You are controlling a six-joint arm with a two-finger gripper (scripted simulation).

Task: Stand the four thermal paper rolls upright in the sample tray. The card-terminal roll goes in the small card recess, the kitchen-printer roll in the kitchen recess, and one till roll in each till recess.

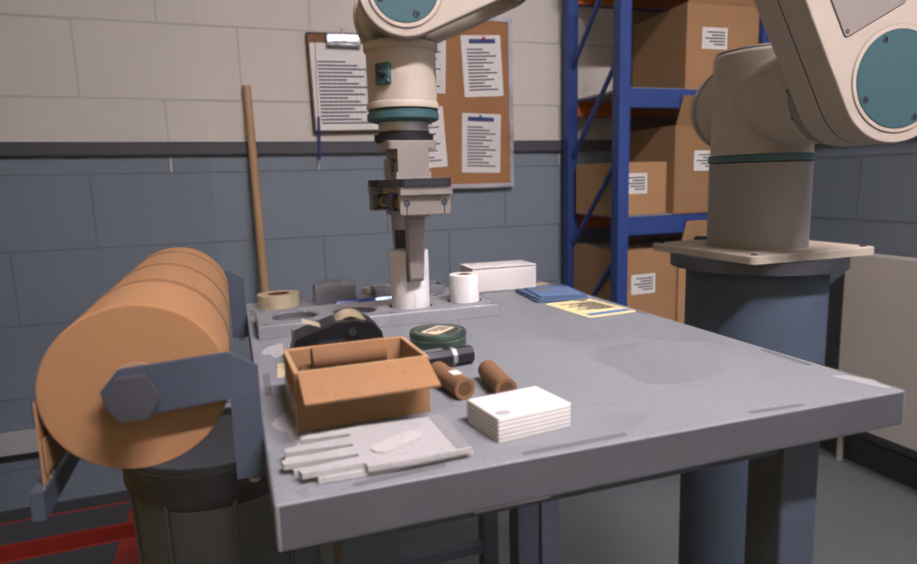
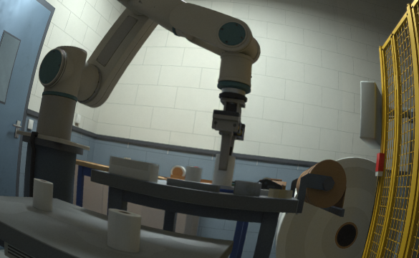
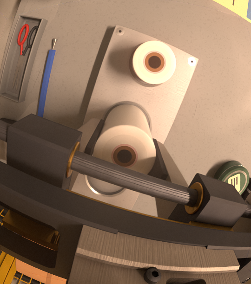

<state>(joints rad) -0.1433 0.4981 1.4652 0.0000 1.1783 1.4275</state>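
At the far side of the table the grey sample tray (image 1: 378,309) holds two white rolls upright. A short roll (image 1: 463,286) (image 3: 154,62) stands in the right-hand recess. I hold a taller roll (image 1: 409,280) (image 3: 124,148) in my gripper (image 1: 411,270) (image 3: 124,156), closed around its sides, and the roll stands in the recess beside the short one. Two recesses at the tray's left end (image 1: 293,316) are empty. Two more white rolls (image 2: 43,194) (image 2: 124,230) stand on a separate near table in the second side camera.
A tape dispenser (image 1: 336,327) and a green tin (image 1: 437,334) sit just in front of the tray. Nearer lie an open cardboard box (image 1: 353,382), two brown cores (image 1: 476,379), a card stack (image 1: 518,412) and gloves (image 1: 371,449). A big brown paper reel (image 1: 132,358) stands off the left edge.
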